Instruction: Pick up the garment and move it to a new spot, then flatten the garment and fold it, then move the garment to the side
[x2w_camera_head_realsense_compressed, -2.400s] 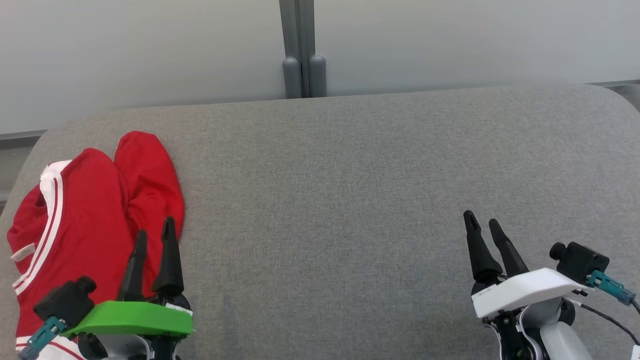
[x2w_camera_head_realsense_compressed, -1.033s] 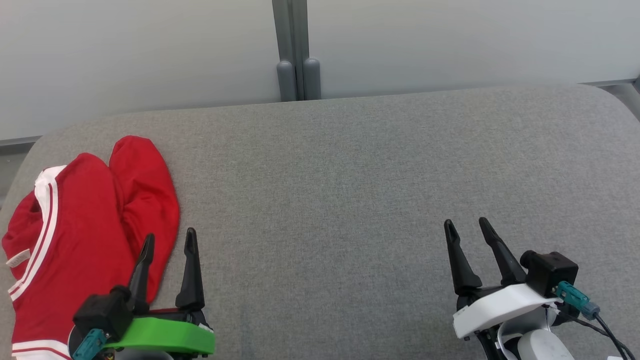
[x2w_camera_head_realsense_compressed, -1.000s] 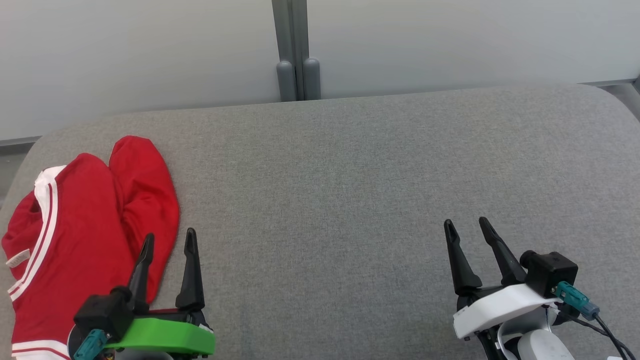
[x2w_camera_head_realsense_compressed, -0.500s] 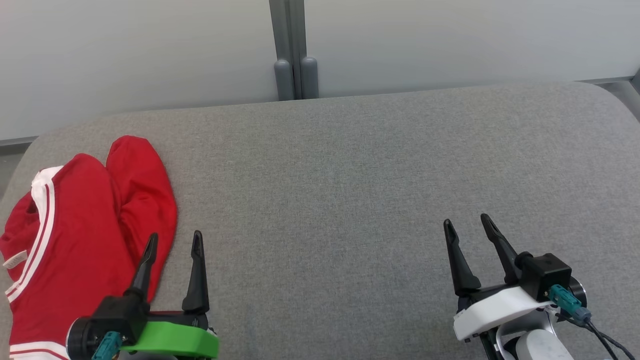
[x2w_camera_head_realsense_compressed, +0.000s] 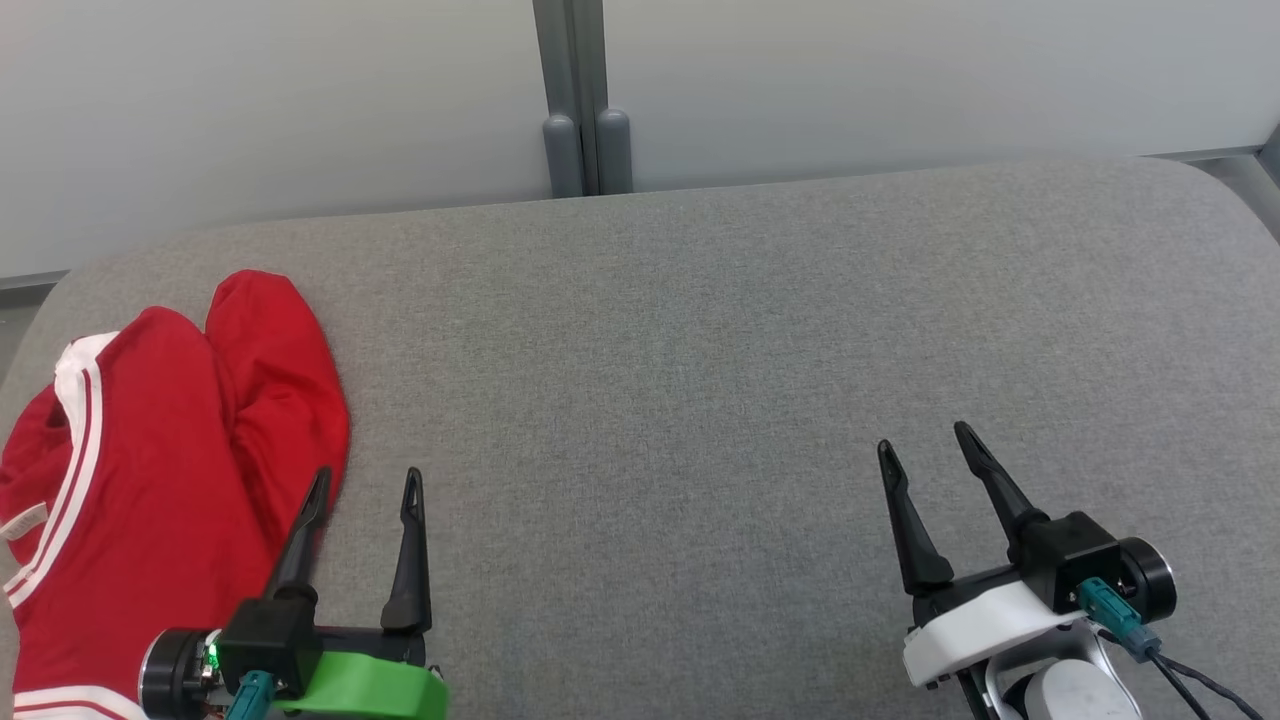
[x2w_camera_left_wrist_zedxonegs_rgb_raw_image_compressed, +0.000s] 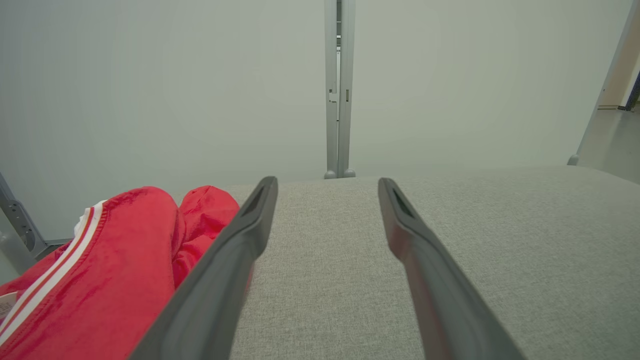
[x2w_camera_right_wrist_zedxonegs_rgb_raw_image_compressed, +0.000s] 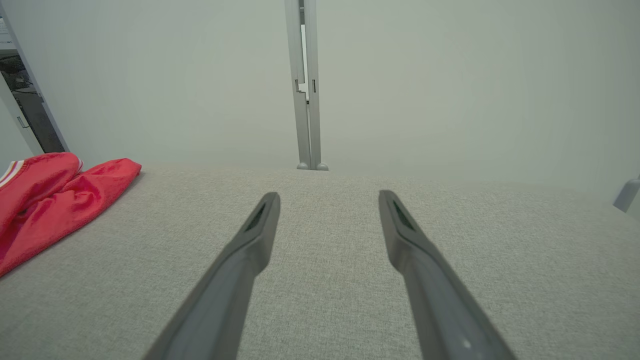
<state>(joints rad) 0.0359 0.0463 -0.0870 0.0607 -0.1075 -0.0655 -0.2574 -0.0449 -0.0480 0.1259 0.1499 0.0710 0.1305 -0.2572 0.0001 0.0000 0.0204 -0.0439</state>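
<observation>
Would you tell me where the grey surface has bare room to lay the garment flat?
Bare: the wide stretch of grey surface between left hand and right hand, back to the grey post. Crowded: the left end, where the red garment lies.

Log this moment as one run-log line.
red garment: lying on left end of grey cushion | left jaws: open, empty, by garment's edge | right jaws: open, empty, over bare cushion

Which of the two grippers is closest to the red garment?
The left gripper, green-housed: it sits at the edge of the garment, while the white-housed right gripper is far across the grey cushion.
</observation>
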